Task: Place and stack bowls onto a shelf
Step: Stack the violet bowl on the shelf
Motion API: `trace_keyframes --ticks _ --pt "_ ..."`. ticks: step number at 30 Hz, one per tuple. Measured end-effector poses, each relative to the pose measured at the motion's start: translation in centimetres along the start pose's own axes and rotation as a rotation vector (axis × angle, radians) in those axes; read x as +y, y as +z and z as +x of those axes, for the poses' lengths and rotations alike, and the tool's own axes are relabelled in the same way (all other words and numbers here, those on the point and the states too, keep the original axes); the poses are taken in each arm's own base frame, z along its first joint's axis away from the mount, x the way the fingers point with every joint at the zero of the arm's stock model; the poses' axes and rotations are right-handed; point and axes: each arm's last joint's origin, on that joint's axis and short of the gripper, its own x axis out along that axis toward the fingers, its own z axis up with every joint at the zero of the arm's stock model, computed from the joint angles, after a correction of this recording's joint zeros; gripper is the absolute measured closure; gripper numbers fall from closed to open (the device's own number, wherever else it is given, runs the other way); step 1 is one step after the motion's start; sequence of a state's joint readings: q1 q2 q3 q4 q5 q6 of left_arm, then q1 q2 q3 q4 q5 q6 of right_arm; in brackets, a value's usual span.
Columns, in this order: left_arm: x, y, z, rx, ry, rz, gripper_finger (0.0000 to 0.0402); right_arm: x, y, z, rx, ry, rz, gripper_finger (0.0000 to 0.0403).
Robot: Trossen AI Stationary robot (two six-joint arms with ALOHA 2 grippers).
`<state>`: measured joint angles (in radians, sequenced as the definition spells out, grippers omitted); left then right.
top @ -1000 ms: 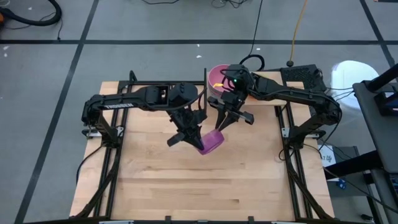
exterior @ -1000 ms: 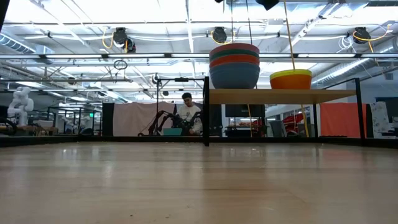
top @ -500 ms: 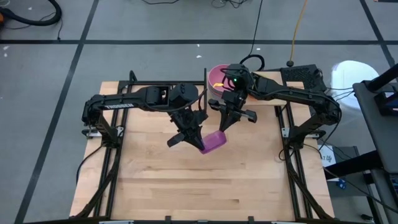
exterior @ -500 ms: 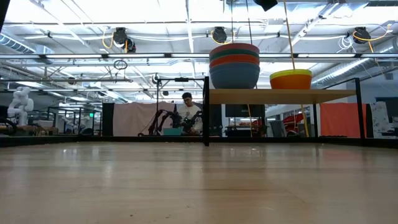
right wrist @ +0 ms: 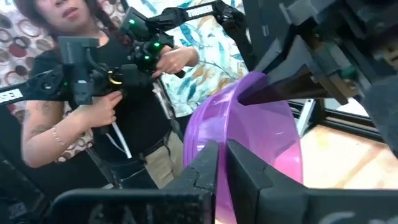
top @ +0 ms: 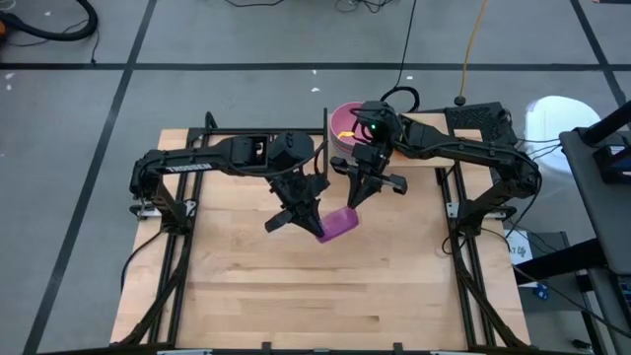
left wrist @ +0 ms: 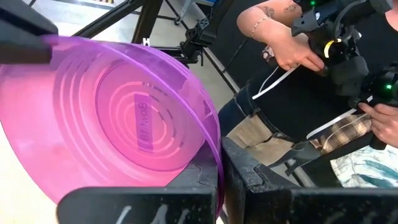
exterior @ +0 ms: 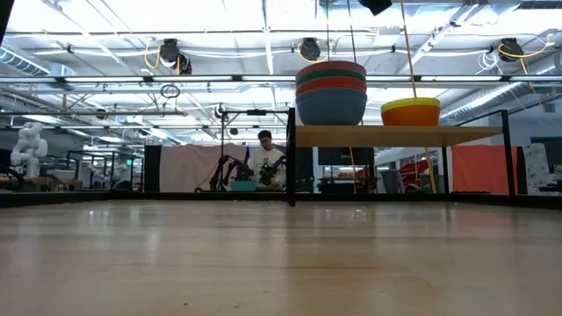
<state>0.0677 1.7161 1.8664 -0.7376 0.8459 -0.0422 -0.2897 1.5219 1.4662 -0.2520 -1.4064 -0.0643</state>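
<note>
Here, the left hand is clamped on the rim of the purple bowl, which hangs tilted on its side above the middle of the wooden desk. The right hand meets the same bowl from the far side; in the right wrist view its two fingers stand close together with the bowl's rim between them, so both hands pinch the bowl at once. In the left wrist view the rim of the bowl passes between that arm's dark fingers. At the far edge of the desk the shelf carries a stack of larger bowls, pink uppermost, then teal, red-orange and blue. Beside it, apart, sits a yellow bowl nested in an orange one. Beyond the desk, a person holds dark control handles in both wrist views.
</note>
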Motion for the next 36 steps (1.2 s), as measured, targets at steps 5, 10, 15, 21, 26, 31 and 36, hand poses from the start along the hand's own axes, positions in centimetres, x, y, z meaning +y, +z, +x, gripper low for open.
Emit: trace_keyframes --ticks 5,10,15,21,26,31,36 --pt "0.02 0.00 -0.03 0.000 0.011 0.007 0.0399 -0.07 -0.01 0.07 0.003 -0.037 0.050 0.0356" --pt "0.11 0.01 -0.08 -0.002 0.026 0.021 0.0399 -0.06 0.00 0.10 0.003 -0.035 0.049 0.0325" --pt "0.15 -0.04 -0.13 0.003 0.027 0.031 0.0398 -0.05 -0.01 0.15 0.003 -0.033 0.049 0.0321" --pt "0.19 -0.11 -0.19 0.007 0.022 0.034 0.0399 -0.05 -0.03 0.16 0.004 -0.034 0.021 0.0348" --pt "0.30 -0.22 -0.33 0.014 0.018 0.028 0.0399 -0.04 -0.19 0.19 0.010 -0.037 -0.025 0.0392" --pt "0.28 -0.20 -0.39 0.013 0.017 0.033 0.0397 -0.05 -0.42 0.18 0.017 -0.043 -0.039 0.0399" --pt "0.24 0.05 -0.42 -0.006 0.018 0.040 0.0390 -0.02 -0.38 0.17 0.017 -0.041 -0.066 0.0402"
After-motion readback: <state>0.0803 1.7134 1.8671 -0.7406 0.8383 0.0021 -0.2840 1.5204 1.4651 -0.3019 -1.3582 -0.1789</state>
